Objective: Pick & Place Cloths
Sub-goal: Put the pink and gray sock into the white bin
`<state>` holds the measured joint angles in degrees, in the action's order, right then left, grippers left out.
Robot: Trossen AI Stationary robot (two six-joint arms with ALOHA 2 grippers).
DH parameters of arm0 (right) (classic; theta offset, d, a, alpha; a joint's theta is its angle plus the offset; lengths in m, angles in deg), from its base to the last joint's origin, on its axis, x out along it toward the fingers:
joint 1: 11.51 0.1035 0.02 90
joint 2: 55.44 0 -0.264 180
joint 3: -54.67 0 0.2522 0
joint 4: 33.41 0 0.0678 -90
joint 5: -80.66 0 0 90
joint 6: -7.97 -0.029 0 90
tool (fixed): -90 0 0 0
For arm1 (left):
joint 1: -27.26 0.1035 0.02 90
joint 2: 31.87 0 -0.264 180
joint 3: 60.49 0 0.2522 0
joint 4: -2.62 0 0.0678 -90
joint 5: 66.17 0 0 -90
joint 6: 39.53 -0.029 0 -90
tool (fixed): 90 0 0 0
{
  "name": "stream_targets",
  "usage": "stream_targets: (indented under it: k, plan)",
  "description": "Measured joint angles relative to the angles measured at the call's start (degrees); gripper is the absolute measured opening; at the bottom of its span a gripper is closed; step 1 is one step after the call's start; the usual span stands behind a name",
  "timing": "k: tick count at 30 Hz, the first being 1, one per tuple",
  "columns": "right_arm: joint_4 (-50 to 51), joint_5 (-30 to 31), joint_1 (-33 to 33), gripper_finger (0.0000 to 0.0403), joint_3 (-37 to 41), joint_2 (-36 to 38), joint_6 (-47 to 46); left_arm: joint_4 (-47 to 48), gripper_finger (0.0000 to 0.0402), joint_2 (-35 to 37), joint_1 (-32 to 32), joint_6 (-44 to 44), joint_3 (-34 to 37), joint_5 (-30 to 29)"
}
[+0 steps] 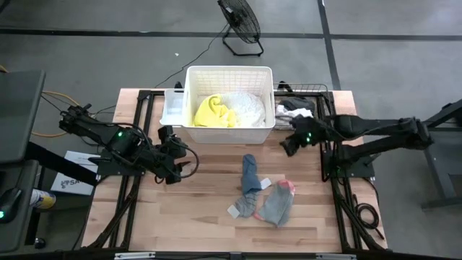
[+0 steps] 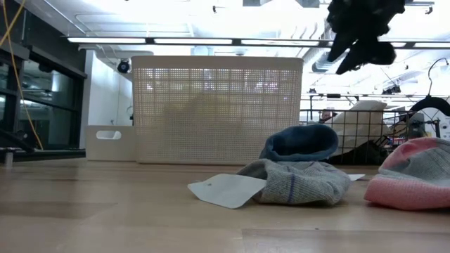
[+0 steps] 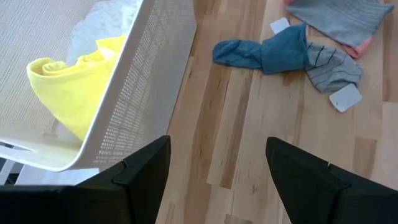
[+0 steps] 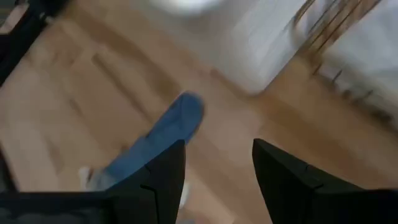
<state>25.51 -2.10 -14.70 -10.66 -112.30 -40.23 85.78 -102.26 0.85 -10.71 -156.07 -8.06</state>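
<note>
A white slatted basket point(image 1: 229, 70) at the table's far middle holds a yellow cloth point(image 1: 213, 112) and a white cloth point(image 1: 247, 108). A blue cloth point(image 1: 250, 177) lies flat on the wood, joined to a grey striped piece point(image 2: 302, 184) with a white tag point(image 2: 225, 190). Beside it, toward the right, lies a grey and pink cloth point(image 1: 278, 204). My left gripper point(image 1: 175, 167) hangs open and empty left of the basket's near corner; its wrist view shows the blue cloth point(image 3: 267, 53). My right gripper point(image 1: 286, 146) is open and empty in the air, off the basket's near right corner.
A wire rack point(image 1: 307, 90) at the far right holds black and white cloths point(image 1: 296, 112). A small white box point(image 1: 172, 108) stands against the basket's left side. Bare wood spans the near left of the table. A fan point(image 1: 242, 25) stands on the floor beyond.
</note>
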Motion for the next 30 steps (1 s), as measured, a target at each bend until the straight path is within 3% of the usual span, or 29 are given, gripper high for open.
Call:
stream_targets:
  k: [10,18,25,30]
  plan:
    - [1.48,3.66,17.68,0.0179,0.00,-1.54,-16.71,-0.04,0.0257,0.00,-5.75,0.39,0.00,-1.09]
    - [1.95,8.07,30.06,0.0179,0.00,-7.67,-29.58,-0.09,0.0257,0.00,-8.26,0.65,0.00,-3.92]
    - [1.82,10.71,37.14,0.0179,0.00,-16.20,-38.69,-2.06,0.0257,0.00,-8.10,-0.11,0.12,-5.30]
    - [1.73,10.87,39.96,0.0179,0.00,-21.15,-45.09,-11.75,0.0257,0.24,-8.08,-7.08,4.24,-7.04]
